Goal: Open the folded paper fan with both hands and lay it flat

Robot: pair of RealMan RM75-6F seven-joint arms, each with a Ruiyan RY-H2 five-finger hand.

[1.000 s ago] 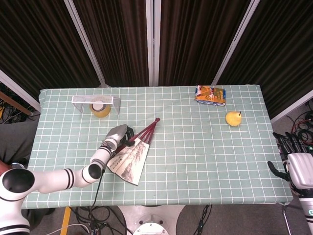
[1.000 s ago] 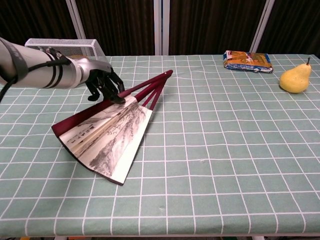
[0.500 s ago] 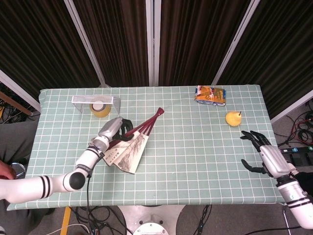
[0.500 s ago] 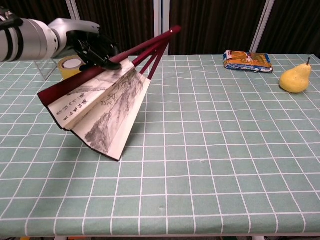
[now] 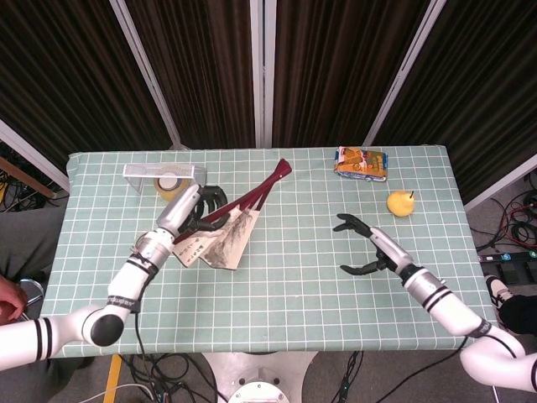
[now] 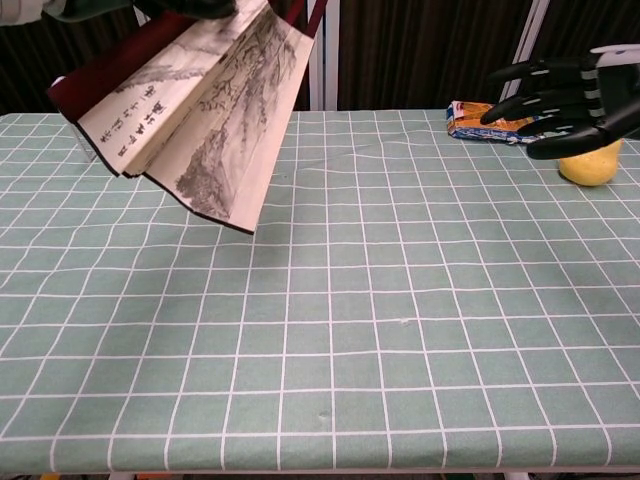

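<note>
The paper fan [image 5: 220, 242] is partly spread, with dark red ribs and an ink landscape on cream paper; it hangs tilted above the table [image 5: 277, 285]. My left hand [image 5: 186, 211] grips its outer rib around the middle. In the chest view the fan [image 6: 200, 105] fills the upper left, and the left hand is mostly cut off at the top edge. My right hand [image 5: 362, 247] hovers over the table's right-centre with fingers spread and nothing in it, well apart from the fan. It shows at the upper right of the chest view too, as the right hand [image 6: 560, 95].
A yellow pear [image 5: 401, 202] and a snack packet [image 5: 362, 164] lie at the back right. A wire rack [image 5: 164, 175] with a tape roll [image 5: 172, 185] under it stands at the back left, just behind my left hand.
My left hand has lifted the fan well off the table. My right arm has swung in from the table's right edge toward the centre.
</note>
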